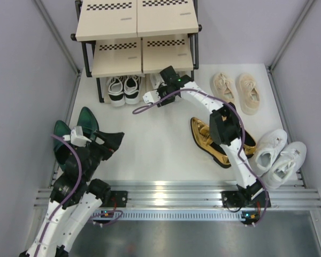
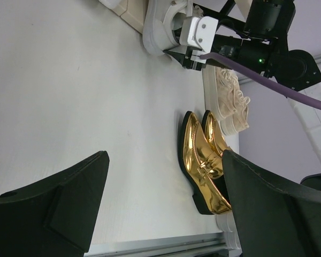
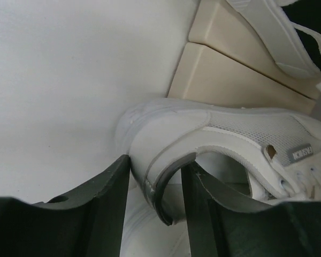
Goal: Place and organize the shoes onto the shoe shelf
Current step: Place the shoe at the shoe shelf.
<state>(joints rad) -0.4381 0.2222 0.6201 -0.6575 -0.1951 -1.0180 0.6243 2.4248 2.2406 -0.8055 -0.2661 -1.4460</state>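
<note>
**Right fingers on the white lace-up's heel at the foot of the shelf; left fingers spread and empty**

Your right gripper (image 3: 156,179) has its fingers drawn narrow over the heel collar of a white lace-up (image 3: 219,134). One finger is outside the heel and one is inside the opening. Gripping there leaves the toe free to lead, which suits sliding the shoe under a tier. Just beyond the fingers are pale beige slabs (image 3: 241,80), which look like low board edges of the shoe shelf (image 1: 134,21). One of the black-and-white sneakers lies past them. From above, the carried shoe is mostly hidden under the middle board. To the fingers' left, close by, the black-and-white sneakers (image 1: 123,88) already sit in the bottom bay. The open slot is narrow, so I judge you should keep the toe clear of them and of the black frame tube.

Your left gripper (image 2: 165,160) hovers with its fingers wide apart and nothing between them, only bare bench (image 1: 150,144) beneath. Right behind those fingers lie the dark green loafers (image 1: 75,126). Well ahead of them are the gold loafers (image 2: 203,160), and farther on the beige sneakers (image 1: 238,91). The chunky white sneakers (image 1: 278,155) sit near the right arm's base. The middle of the bench gives either arm room to move.
</note>
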